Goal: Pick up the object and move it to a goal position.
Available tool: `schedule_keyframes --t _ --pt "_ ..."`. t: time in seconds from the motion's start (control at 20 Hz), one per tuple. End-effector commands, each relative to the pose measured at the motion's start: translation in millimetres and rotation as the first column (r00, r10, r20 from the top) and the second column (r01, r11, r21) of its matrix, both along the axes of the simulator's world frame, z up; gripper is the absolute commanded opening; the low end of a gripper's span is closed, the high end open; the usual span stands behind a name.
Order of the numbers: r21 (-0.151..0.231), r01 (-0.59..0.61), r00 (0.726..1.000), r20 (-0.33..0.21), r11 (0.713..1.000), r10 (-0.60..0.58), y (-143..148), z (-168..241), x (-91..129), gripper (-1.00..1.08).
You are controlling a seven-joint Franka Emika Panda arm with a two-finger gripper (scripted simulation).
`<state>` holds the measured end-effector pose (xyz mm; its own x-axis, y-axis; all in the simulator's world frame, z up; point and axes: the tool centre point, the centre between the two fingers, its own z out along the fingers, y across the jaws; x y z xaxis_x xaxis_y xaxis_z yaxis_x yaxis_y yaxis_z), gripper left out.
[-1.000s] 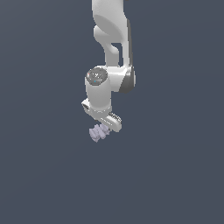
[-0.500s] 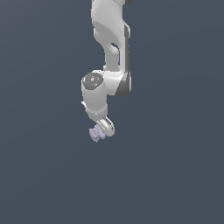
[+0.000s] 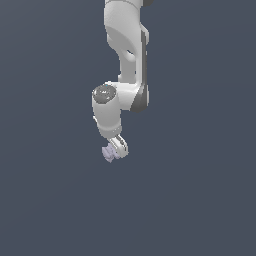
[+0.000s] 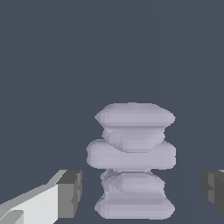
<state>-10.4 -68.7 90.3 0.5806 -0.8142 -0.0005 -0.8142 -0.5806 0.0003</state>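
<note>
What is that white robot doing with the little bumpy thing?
The white robot arm is reaching down with its claw at a small pale lavender-grey lumpy object. In the wrist view the object sits between the two dark fingertips, with a gap on each side, so the claw is open and has not squeezed it. The job is to pick it up and carry it to a goal spot.

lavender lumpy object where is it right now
The lavender object sits just below centre of the exterior view, between the open tool's fingers, touching neither.
</note>
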Motion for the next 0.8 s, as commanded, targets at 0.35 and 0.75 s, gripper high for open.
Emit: schedule_keyframes --t 0.35,0.75 --pt "0.0 0.004 1.0 0.0 1.0 -0.004 -0.3 -29.6 -1.0 1.0" --pt "0.0 0.005 1.0 0.0 1.0 -0.005 -0.1 -50.3 -0.1 1.0"
